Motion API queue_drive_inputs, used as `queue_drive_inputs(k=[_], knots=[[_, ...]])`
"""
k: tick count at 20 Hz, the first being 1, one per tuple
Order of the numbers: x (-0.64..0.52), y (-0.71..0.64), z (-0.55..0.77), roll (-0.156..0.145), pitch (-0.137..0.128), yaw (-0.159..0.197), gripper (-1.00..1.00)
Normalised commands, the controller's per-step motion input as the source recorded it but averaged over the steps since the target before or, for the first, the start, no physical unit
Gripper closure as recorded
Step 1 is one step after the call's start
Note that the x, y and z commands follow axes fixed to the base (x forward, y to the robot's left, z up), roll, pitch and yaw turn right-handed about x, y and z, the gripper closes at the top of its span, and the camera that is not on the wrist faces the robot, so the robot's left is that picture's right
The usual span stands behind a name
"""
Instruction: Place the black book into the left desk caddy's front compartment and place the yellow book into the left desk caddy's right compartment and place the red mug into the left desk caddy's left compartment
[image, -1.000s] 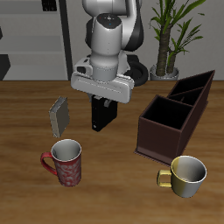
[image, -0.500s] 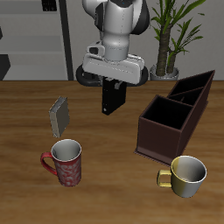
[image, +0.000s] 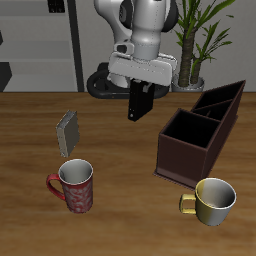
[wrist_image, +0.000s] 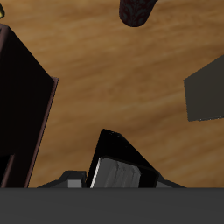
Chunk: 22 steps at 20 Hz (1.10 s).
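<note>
Above the wooden table (image: 30, 130) (plant (image: 195, 35) behind), the gripper (image: 142, 88) grips the black book (image: 139, 102).

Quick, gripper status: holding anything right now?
Gripper: shut on the black book, lifted clear of the table.

Wooden table (image: 120, 215), grey-tan book (image: 68, 132) standing upright on it, red mug (image: 75, 186) nearer the front edge, dark brown caddy (image: 200, 134) farther across, cream mug (image: 213, 202) before it
</note>
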Motion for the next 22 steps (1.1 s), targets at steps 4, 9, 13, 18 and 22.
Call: queue_drive_inputs(k=[4,9,13,18,22], knots=[[-0.38,0.40,0.00,0.021,0.013,-0.016,1.00],[-0.21,0.33,0.11,0.076,0.004,-0.019,1.00],[-0.09,0.38,0.16,0.031,-0.010,0.001,1.00],[0.01,0.39,0.19,0.031,-0.038,0.013,1.00],[0.08,0.37,0.05,-0.023,-0.021,-0.029,1.00]])
